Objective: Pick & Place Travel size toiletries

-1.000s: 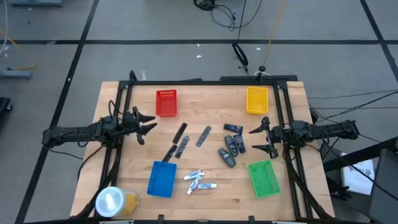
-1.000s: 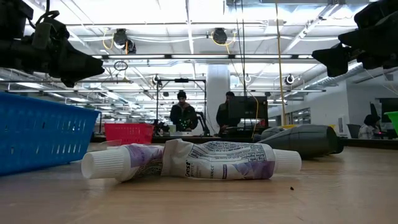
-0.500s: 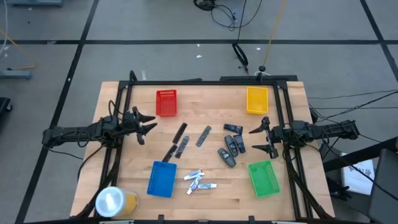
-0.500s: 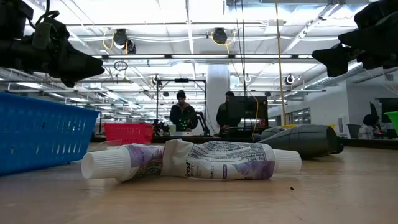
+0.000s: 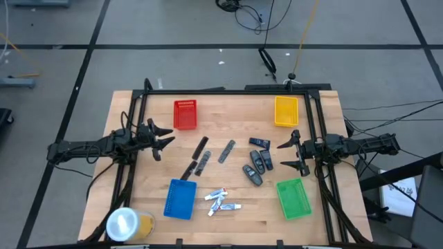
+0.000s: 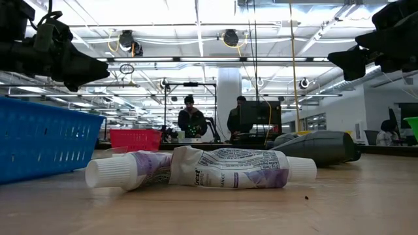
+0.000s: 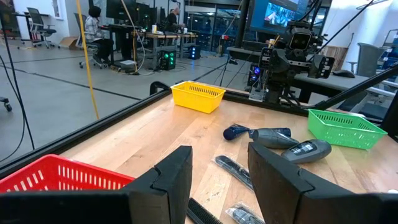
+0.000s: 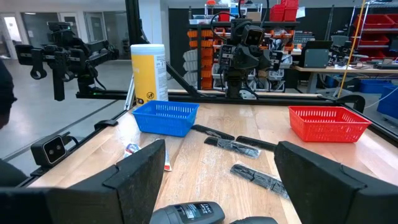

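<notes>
Left claw hangs empty, jaws parted, with sticks just ahead and tubes beyond them toward the blue tray; right claw, wide open and empty, faces the oval pieces.

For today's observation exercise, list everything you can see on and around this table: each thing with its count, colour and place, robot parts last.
Plastic mesh trays: four; red tray far left, yellow tray far right, blue tray near left, green tray near right.
Slim dark-grey sticks: about four, table middle.
Dark oval pieces: about three, right of middle.
Small dark-blue piece: one, beside the ovals.
Small white toothpaste tubes: three, between blue and green trays.
Large yellowish roll with white top: one, near-left corner.
People: at least three, in the room behind.
Left gripper: open, empty, left side.
Right gripper: open, empty, right side.
</notes>
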